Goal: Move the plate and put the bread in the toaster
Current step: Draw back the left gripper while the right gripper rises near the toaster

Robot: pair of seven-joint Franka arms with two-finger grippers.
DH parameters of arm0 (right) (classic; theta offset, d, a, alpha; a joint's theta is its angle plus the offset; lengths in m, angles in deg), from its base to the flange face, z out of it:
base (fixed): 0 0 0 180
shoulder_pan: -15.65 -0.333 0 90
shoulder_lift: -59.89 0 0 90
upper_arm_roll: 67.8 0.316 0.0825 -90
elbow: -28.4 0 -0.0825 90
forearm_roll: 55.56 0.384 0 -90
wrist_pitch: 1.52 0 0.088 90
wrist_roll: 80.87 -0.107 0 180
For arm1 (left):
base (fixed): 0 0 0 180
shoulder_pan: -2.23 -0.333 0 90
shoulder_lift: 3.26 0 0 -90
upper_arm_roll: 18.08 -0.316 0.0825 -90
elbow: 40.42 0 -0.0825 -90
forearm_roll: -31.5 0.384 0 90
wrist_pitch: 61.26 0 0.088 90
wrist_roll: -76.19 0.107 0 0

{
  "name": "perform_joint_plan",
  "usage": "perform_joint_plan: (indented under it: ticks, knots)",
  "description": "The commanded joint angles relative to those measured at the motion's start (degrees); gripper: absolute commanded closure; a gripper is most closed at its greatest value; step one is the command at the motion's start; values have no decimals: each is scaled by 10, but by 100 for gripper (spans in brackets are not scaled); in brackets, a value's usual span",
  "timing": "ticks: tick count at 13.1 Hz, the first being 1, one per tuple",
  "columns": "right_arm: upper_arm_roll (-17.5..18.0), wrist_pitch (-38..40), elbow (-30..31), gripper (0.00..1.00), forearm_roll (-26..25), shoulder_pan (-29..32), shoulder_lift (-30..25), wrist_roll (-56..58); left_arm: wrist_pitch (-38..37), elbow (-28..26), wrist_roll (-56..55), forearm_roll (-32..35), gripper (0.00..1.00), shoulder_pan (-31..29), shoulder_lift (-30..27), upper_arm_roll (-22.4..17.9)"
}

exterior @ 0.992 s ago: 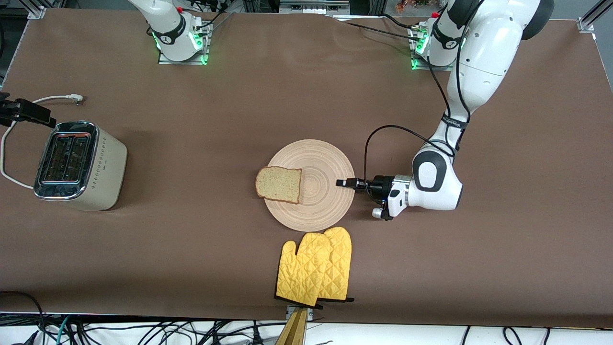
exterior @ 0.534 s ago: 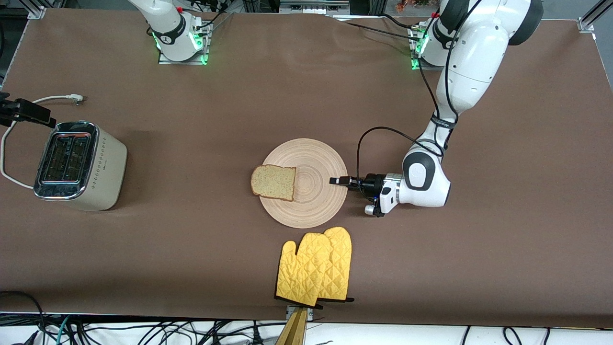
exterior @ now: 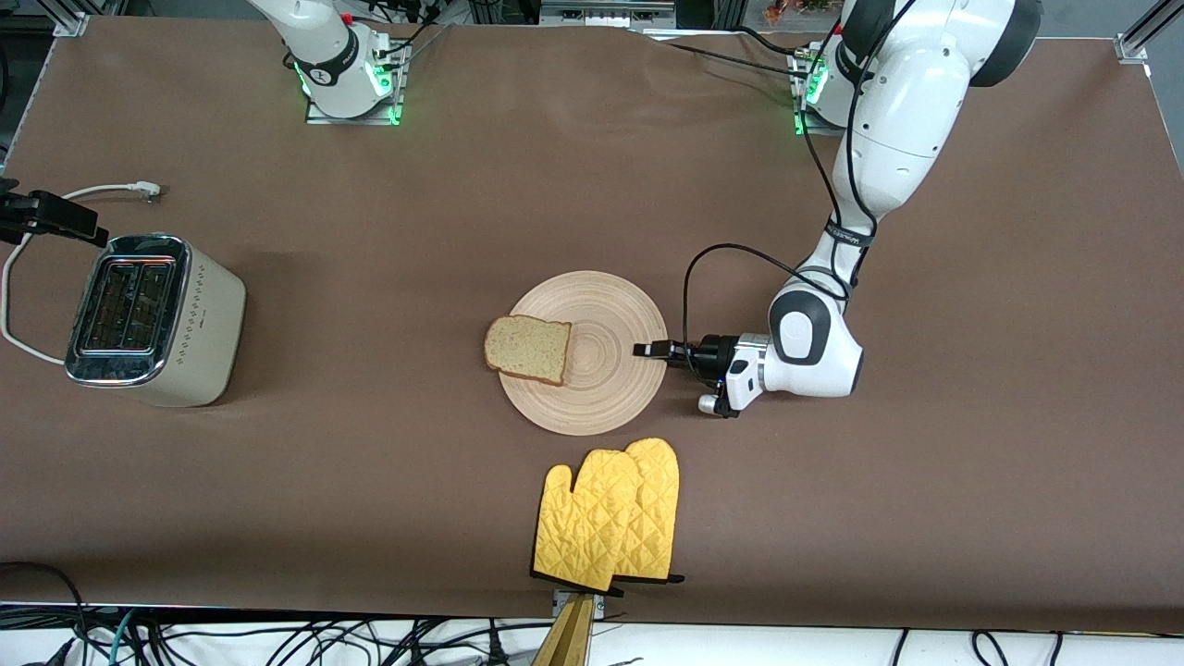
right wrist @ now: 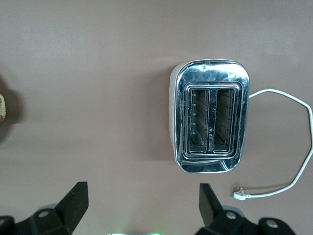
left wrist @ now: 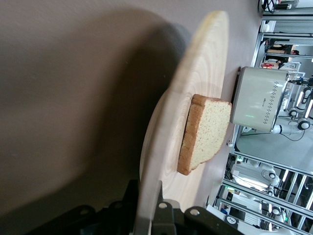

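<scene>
Left end effector (exterior: pixel 646 350) pinches plate (exterior: pixel 601 314) rim | bread (exterior: pixel 527 349) rests on plate | right end effector (right wrist: pixel 142 205) spread wide, empty, above toaster (exterior: pixel 153 319)

Left arm (exterior: pixel 888 139): glossy white shells, dark grey joint caps, black band with small lettering near wrist. Black cable loops from forearm to wrist. Silver flange, black claw (exterior: pixel 645 350). Both bases (exterior: pixel 351 88) on metal plates, green lights glowing, small red button on each. Right claw fingers (right wrist: pixel 73 205): black, wedge-shaped, bolted.
</scene>
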State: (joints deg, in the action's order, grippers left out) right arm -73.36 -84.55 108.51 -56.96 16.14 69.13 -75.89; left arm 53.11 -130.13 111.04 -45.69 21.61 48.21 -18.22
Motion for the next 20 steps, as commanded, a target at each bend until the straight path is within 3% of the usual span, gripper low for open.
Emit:
perform_joint_plan:
  ticks: [1, 2, 4, 7, 11, 15, 16, 19, 20]
  knots:
    - [-1, 1, -9, 0, 5, 1, 2, 3, -9, -7, 15, -24, 28, 7, -5, -22]
    - [-1, 1, -9, 0, 6, 1, 2, 3, -12, -13, 15, -24, 0, 6, -8, -30]
    - [-1, 1, -10, 0, 5, 1, 2, 3, -16, -32, 15, -22, 0, 0, -22, -41]
    - [0, 2, -9, 0, 7, -1, 2, 3, -66, -66, 11, -2, 0, -25, -72, -105]
    - [7, 5, -6, 0, 7, -7, 17, 0, -68, -97, -72, 213, 0, -112, -199, -102]
    - [15, 12, -7, 0, 13, -16, 11, -2, -103, -96, -181, 453, 0, -127, -316, -102]
    - [15, 19, -7, 0, 24, -16, 11, 1, -105, -99, -219, 515, 0, -128, -348, -94]
    - [15, 26, -7, 0, 36, -15, 11, 2, -144, -105, -317, 674, 0, -171, -431, -16]
    - [15, 29, -6, 0, 73, -15, 11, -3, -160, -102, -326, 708, 0, -171, -448, -14]
